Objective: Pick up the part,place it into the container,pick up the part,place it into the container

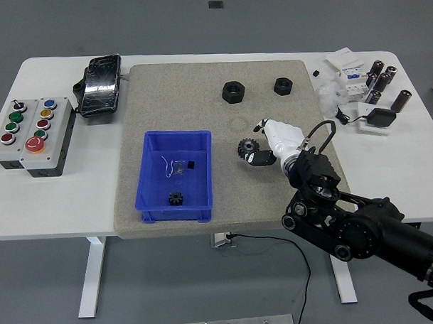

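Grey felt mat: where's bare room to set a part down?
Free: the grey felt mat between the blue plastic bin and the two black hex nuts; also its far-left corner. Crowded: around the black gear at the right robot hand.

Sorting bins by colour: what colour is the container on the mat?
Blue; the container shows clearly in the head view.

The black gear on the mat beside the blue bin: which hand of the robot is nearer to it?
Right. The right hand is directly beside the black gear, at its right edge, on the mat. The left hand is not visible.
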{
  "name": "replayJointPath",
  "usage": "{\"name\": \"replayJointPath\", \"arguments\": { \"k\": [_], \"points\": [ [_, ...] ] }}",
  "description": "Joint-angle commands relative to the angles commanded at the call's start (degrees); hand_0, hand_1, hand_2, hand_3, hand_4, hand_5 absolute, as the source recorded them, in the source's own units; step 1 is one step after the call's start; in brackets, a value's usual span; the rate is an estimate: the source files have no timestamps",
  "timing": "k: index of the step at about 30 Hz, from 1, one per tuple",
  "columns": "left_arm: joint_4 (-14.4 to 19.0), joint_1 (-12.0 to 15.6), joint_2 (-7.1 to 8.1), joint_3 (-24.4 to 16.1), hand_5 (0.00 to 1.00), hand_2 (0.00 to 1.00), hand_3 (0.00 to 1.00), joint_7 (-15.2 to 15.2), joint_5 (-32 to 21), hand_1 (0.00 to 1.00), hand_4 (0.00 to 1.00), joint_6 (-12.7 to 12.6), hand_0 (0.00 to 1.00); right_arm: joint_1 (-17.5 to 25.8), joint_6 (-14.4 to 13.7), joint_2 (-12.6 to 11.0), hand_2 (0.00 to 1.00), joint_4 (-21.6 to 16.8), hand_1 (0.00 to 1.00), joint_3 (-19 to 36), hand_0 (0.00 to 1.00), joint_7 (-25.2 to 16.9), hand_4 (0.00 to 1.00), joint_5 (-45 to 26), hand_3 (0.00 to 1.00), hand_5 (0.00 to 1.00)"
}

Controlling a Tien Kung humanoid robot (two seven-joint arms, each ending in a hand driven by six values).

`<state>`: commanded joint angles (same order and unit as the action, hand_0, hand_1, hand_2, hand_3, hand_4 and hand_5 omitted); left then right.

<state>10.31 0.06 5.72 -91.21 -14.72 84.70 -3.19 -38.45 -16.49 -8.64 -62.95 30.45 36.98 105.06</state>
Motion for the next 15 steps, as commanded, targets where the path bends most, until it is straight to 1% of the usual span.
{"name": "replayJointPath", "arguments": {
  "k": [7, 11, 12, 15],
  "points": [
    [0.0, -0.2, -0.1, 0.0, 0.329, 0.527, 0.59, 0.0, 0.3, 0.549, 0.647, 0.1, 0.632, -2.1, 0.0, 1.6, 0.757, 4.5, 0.739, -2.3, 0.668, -0.9, 0.858, -3.0, 0.77, 0.336],
    [0.0, -0.1, -0.1, 0.0, 0.329, 0.527, 0.59, -0.1, 0.4, 0.549, 0.647, 0.1, 0.632, -2.7, -0.8, 2.3, 0.757, 6.4, 0.739, -3.8, 0.668, -1.8, 0.858, -4.8, 0.77, 0.336],
    [0.0, -0.1, -0.11, 0.0, 0.328, 0.527, 0.59, -0.1, 0.4, 0.549, 0.645, 0.1, 0.632, -2.7, -1.1, 2.4, 0.696, 6.6, 0.706, -4.0, 0.641, -2.0, 0.792, -5.0, 0.72, 0.292],
    [0.0, -0.1, -0.17, 0.0, 0.328, 0.527, 0.59, -0.1, 0.4, 0.549, 0.645, 0.1, 0.632, -2.8, -2.6, 2.8, 0.696, 7.0, 0.706, -4.5, 0.641, -2.9, 0.792, -5.7, 0.72, 0.292]
  ]
}}
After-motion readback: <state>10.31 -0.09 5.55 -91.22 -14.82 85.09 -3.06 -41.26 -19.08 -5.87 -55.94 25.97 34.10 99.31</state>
